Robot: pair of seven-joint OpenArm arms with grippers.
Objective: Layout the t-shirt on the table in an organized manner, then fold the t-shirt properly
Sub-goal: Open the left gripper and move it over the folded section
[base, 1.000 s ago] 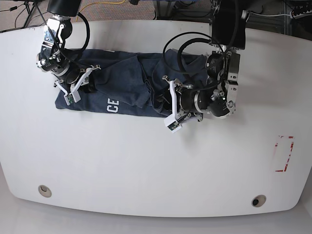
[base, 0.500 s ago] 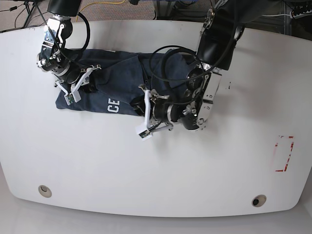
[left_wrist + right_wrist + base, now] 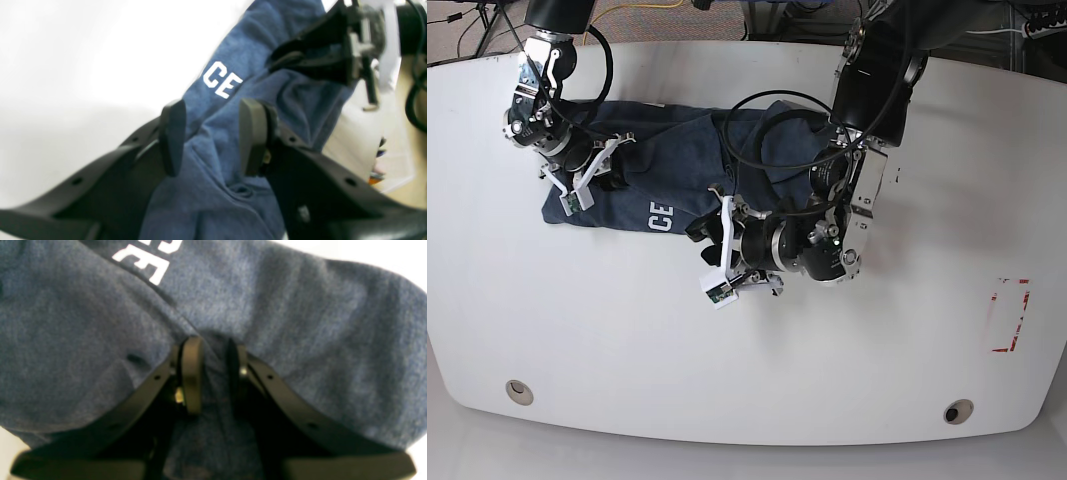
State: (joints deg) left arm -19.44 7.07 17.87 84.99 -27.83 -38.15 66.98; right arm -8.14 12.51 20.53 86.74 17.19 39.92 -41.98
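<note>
T-shirt position: I find the t-shirt (image 3: 677, 170) lying bunched in a long crumpled band across the far half of the table (image 3: 627, 340), running side to side, not spread flat. White letters "CE" (image 3: 659, 216) show on its near edge.

Right gripper: my right gripper (image 3: 213, 373) sits at the end of the band that lies on the base view's left. In the right wrist view its two pads stand close together with a raised ridge of navy cloth squeezed between them; I read this as a pinch on the t-shirt.

Left gripper: my left gripper (image 3: 213, 136) is well above the near edge of the band, about midway along it, just beside the lettering. In the left wrist view the pads (image 3: 255, 136) stand apart with cloth lying beneath them. Neither pad presses the fabric; no fold is caught between them.

Relation of the two: the right one is on the garment at its end, the left one above it near its middle, apart from each other.

Table markings: a red-outlined rectangle (image 3: 1010, 316) lies well apart from the t-shirt; two round grommets (image 3: 519, 391) sit near the front edge.
</note>
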